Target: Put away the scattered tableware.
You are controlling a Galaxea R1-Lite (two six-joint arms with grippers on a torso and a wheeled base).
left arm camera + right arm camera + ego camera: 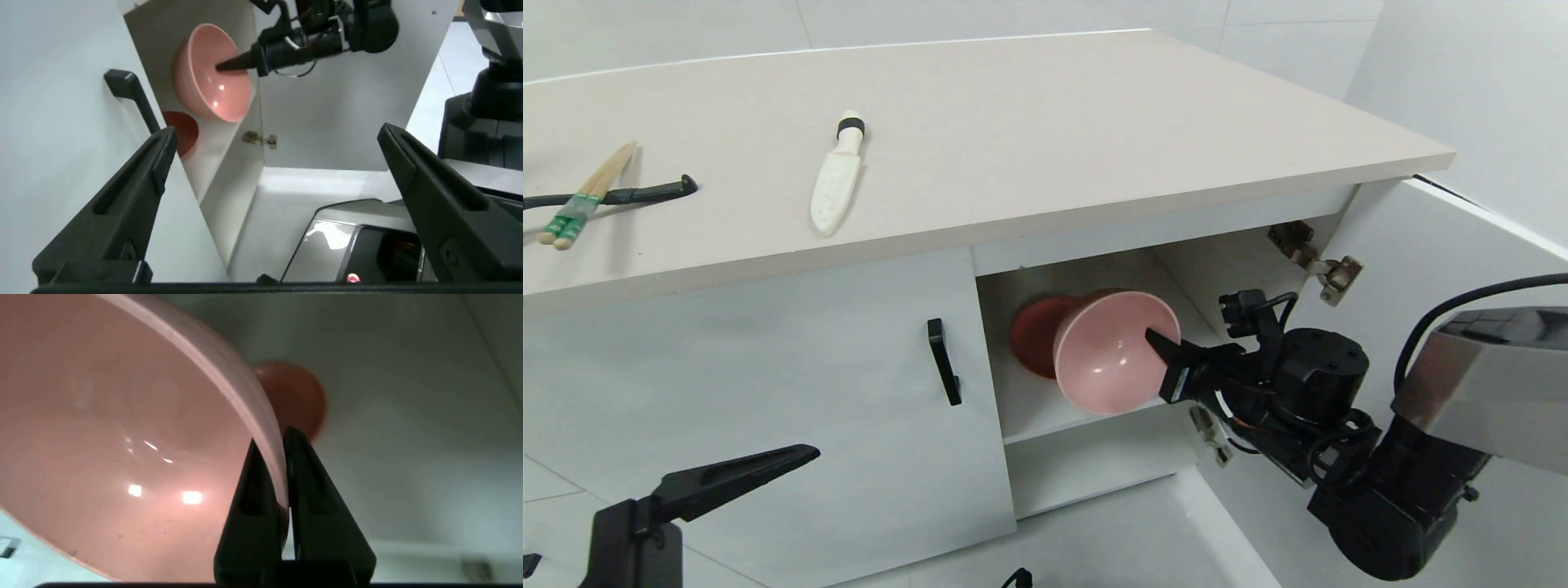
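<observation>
Head view showed two bowls in the open cabinet compartment [1094,269]. One pink bowl [1115,351] was tipped on its side, mouth facing outward, at the front of the shelf [1045,416]. Whether it touched the shelf could not be told. One red bowl [1037,335] sat just behind it, at its 9 o'clock, partly covered by it.

The right gripper [1168,347] came in from the bowl's 4 o'clock. Its two fingers were pinched on the pink bowl's rim, one inside and one outside. The right wrist view confirmed the clamp, with the rim running between the two black fingers [245,498].

The left gripper [727,482] hung low at 7 o'clock of the cabinet, well apart from both bowls. In the left wrist view its two fingers [139,188] were spread wide with nothing between them.

On the countertop [1054,122], three pieces lay at 10 to 11 o'clock of the pink bowl:
- one white sheathed knife [837,175];
- one pair of chopsticks [584,196], tied with a green band;
- one black handle [637,194], touching the chopsticks and running off the edge.

The closed door [809,392] carried one black pull [943,362]. The open door [1421,245] stood at 3 o'clock, and two metal hinges [1327,269] were visible.
</observation>
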